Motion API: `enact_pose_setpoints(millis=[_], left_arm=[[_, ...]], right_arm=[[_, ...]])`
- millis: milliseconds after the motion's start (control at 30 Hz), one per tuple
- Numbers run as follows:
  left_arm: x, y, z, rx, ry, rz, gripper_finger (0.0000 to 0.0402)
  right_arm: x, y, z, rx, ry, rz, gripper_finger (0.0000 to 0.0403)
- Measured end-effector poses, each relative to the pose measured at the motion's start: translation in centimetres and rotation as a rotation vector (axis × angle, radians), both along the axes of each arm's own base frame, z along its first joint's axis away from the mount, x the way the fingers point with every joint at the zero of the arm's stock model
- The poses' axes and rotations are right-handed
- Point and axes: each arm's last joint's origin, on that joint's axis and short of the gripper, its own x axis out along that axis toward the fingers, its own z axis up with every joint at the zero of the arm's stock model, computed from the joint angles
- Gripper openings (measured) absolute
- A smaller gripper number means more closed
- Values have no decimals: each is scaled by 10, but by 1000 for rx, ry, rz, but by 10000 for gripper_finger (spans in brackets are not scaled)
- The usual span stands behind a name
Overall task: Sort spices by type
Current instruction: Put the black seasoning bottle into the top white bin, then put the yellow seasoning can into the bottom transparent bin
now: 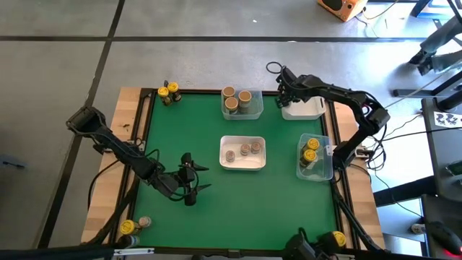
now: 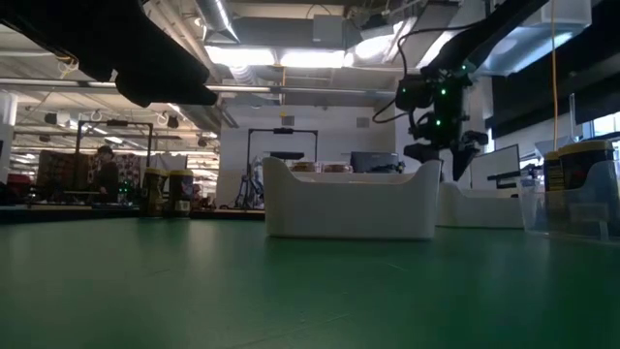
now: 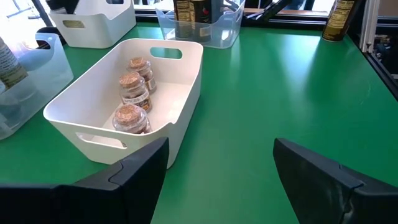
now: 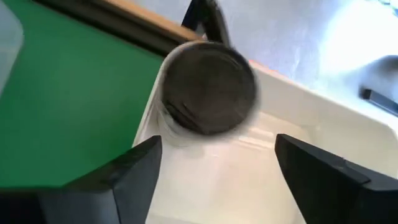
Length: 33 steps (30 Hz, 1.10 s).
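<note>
Over the green table mat (image 1: 202, 217), I count four trays and five jars standing loose. The white rectangular tray in the middle (image 1: 242, 165) holds three small clear jars with speckled tan lids (image 3: 132, 94), set in a row. The clear tray at the far edge (image 1: 242, 108) holds three jars with plain tan lids (image 1: 234, 99). The clear tray on the right side (image 1: 323, 162) holds two yellow-lidded jars (image 1: 311, 149). The white tray at the far right corner (image 1: 307, 110) holds one small clear jar with a dark round lid (image 4: 209, 88), standing in a corner of that tray against its wall.

My right gripper (image 4: 214, 168) hangs over that white corner tray with its fingers spread wide and nothing between them; the dark-lidded jar sits just beyond the fingertips, apart from them. My left gripper (image 3: 217, 171) hovers low over bare mat near the middle tray, fingers likewise wide apart and empty, facing the three speckled-lid jars.

Two yellow-lidded jars (image 1: 170, 92) stand loose at the far left corner. At the near left corner stand a yellow-lidded jar (image 1: 128, 227) and a grey-lidded jar (image 1: 144, 222). One more yellow-lidded jar (image 1: 338, 237) is at the near right edge. Nothing lies on the mat between either gripper and its nearest tray.
</note>
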Motion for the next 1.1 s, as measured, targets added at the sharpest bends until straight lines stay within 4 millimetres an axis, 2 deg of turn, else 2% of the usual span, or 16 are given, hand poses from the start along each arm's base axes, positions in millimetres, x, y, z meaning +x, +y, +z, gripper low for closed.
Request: enact_pose_setpoints(millis=[133,233,500,867,1100], left_arm=[[0,0,0,0,0,-1,288],[0,0,0,0,0,-1,288],[0,0,0,0,1,0,288],[0,0,0,-11,-2,4,288],[0,0,0,-12,-2,4,288]], right_arm=[[-3,3,24,-11,-15,4,327],[-3,14,43,27,-24,51,330],[4,76,77,76,-14,232,331],[16,168,89,278,-83,411,331],[23,215,89,319,-103,480,331]])
